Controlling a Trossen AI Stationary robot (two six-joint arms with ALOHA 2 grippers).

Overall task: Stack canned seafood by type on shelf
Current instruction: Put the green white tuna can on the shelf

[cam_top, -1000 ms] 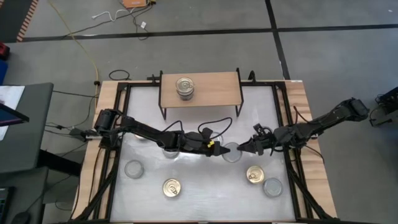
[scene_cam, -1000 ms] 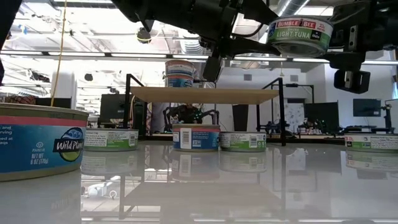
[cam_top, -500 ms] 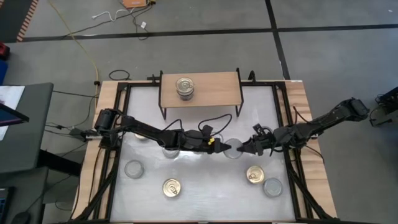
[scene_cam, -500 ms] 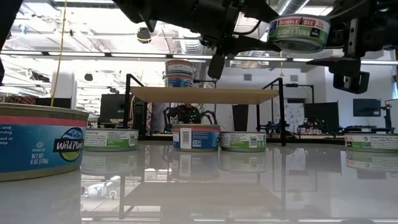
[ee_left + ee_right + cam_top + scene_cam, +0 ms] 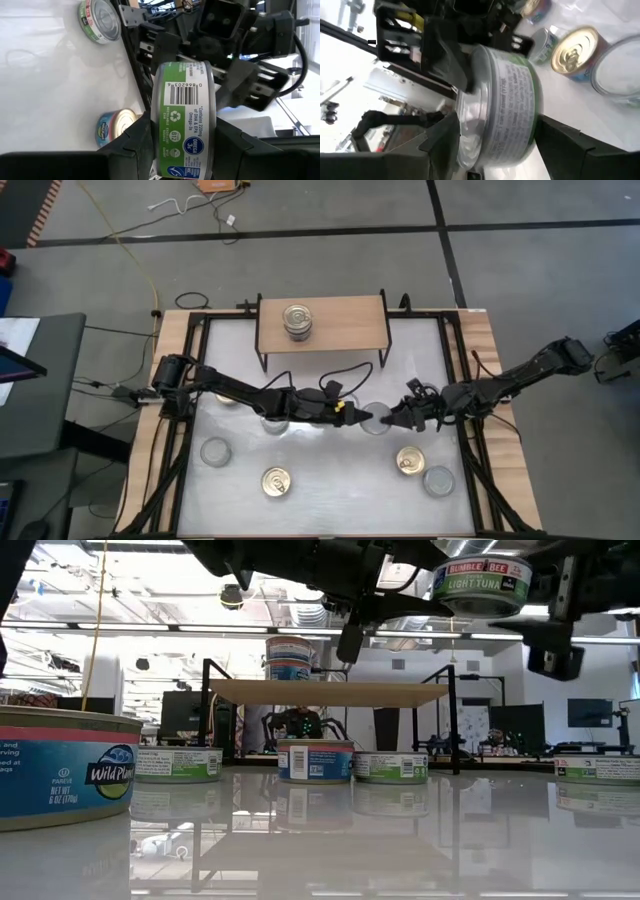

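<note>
The left pincer [image 5: 362,418] hangs above the tabletop [image 5: 330,470], pinching a green-label tin [image 5: 374,418] just to its right. From above, only the tin's grey lid shows. The low view gives its "Light Tuna" label [image 5: 480,580], high off the surface. The left wrist view shows the barcode side [image 5: 182,125], edge-on between dark fingers [image 5: 135,145]. The right pincer [image 5: 390,420] faces the left one across the tin, with a finger [image 5: 440,140] on either side of it [image 5: 505,115]; whether these press or stand clear, I cannot tell. Beyond both pincers is the shelf [image 5: 340,325], holding two stacked tins [image 5: 297,320]. A gold-lid tin [image 5: 409,461] lies on the tabletop near the right pincer.
</note>
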